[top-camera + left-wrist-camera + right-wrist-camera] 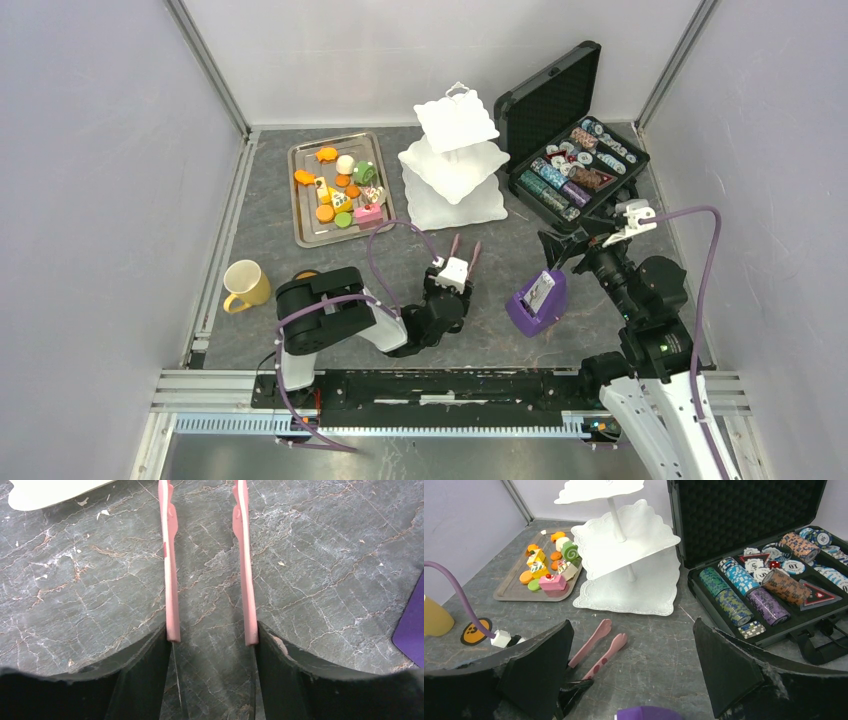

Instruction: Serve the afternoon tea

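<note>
Okay: your left gripper [467, 241] is holding a pair of slim pink tongs, their two arms apart. It sits low over the dark, veined stone-look table [90, 580], in front of the stand. Your right gripper [631, 622] has its black wedge-shaped jaws spread wide, gripping nothing, just beside the purple holder [537, 303], which has cards standing in it.

The stand [455, 165] is at back centre. It's white, with three square scalloped tiers on a thin post, smallest on top.

Left of it you have a flat rectangular metal tray [297, 205] carrying the toy pastries [340, 190], all bunched together: orange rounds, green swirls, a pink block, cream and yellow pieces.

The yellow mug [245, 285] stands near the table's left edge, by the left arm's base. A round orange coaster [474, 633] with a dark paw print lies just beside it.

Right of the stand, the black case [560, 95] stands open, foam-lined lid up, with chips [575, 165] in rows inside.
</note>
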